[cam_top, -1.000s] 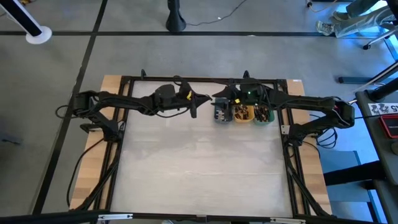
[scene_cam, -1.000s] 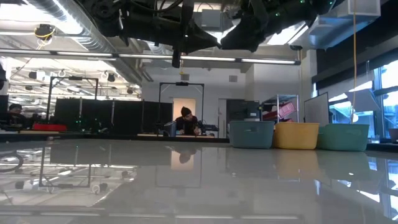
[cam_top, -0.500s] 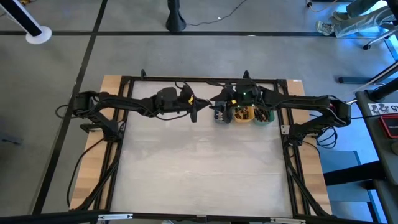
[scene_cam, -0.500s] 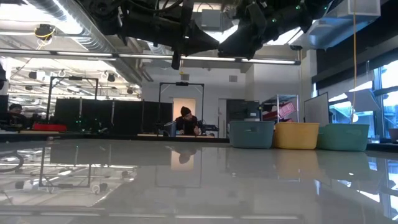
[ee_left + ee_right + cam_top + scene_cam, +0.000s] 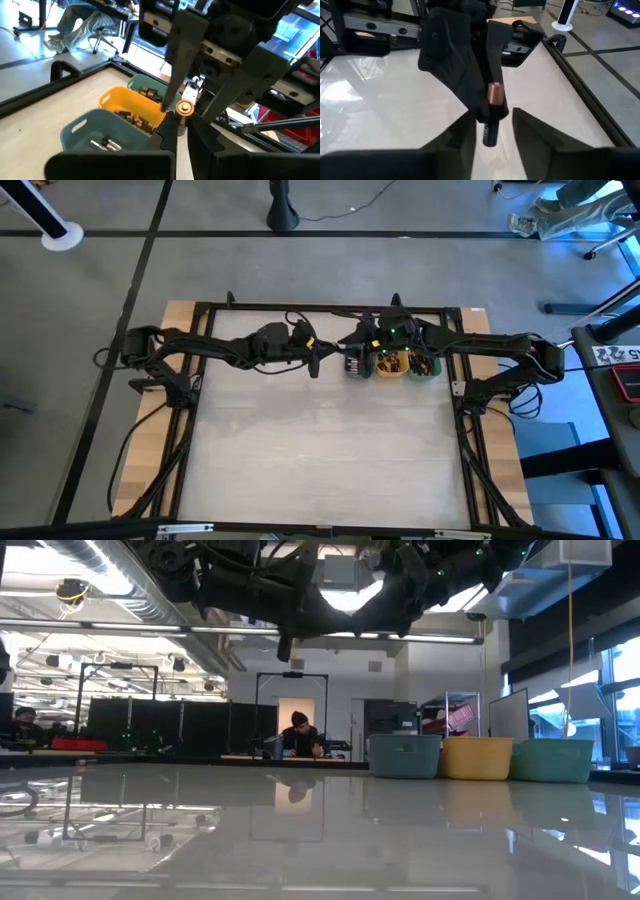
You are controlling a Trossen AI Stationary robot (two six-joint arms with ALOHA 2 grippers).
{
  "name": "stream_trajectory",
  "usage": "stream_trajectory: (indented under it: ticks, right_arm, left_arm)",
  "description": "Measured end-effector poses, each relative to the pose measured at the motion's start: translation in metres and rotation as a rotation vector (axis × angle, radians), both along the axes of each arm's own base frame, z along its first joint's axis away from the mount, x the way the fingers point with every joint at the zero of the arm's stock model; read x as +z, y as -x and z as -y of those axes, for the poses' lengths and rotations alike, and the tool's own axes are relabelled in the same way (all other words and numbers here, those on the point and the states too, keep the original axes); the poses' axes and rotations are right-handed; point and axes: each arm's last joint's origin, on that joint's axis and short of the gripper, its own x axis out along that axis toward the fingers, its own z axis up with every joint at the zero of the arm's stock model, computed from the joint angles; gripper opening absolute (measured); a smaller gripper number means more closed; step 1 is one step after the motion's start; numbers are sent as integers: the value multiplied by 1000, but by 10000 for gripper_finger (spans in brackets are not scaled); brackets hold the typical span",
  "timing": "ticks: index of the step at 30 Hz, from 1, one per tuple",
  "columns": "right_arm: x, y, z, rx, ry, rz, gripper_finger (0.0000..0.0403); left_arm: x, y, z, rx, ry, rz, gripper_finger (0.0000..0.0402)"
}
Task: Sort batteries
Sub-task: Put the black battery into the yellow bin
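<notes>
Above the table's far middle, my left gripper (image 5: 313,363) is shut on one battery (image 5: 492,112) with a copper end and a dark body. My right gripper (image 5: 492,132) faces it from the right, open. Its two fingers stand on either side of the battery's dark end, and a gap shows on both sides. The left wrist view shows the battery's copper end (image 5: 184,107) between the right arm's fingers (image 5: 172,70). To the right, a slate-blue tray (image 5: 355,364), an orange tray (image 5: 390,363) and a green tray (image 5: 423,365) rest on the table with batteries inside. My left gripper pinches the battery around its middle (image 5: 490,111) between its two fingertips (image 5: 167,135), coming about level from the table's left. The battery stands roughly upright across the fingers, copper end (image 5: 495,94) up and dark end (image 5: 489,136) down, lifted clear of the table.
The three trays stand side by side at the far edge (image 5: 477,757), just right of the grippers. A black frame rail (image 5: 320,308) runs along the far edge and down both sides. A person sits at a desk (image 5: 298,735) in the room beyond.
My right gripper has sunk a little and come toward my left gripper, so that its fingers now stand around the held battery. My left gripper has edged slightly toward the trays and tipped down a little, still holding the battery.
</notes>
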Motion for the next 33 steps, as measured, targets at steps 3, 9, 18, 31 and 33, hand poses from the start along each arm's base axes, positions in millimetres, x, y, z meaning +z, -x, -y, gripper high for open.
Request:
stream_trajectory:
  ticks: [3, 9, 18, 31, 33]
  right_arm:
    - [-1, 0, 0, 1, -3, -6, 90]
    - [-2, 1, 0, 6, 3, -22, 37]
    - [2, 11, 4, -32, 46, -58, 111]
    - [-5, 9, 11, 140, -158, -38, 237]
    - [-7, 7, 11, 148, -160, -35, 245]
  left_arm:
    - [-3, -1, 1, -2, 4, -7, 10]
    - [-2, -1, 1, -2, -3, -9, 10]
    - [-1, 0, 1, -5, -3, -6, 10]
    - [4, -1, 0, -4, -17, 41, 10]
    - [3, -1, 1, -6, -12, 39, 10]
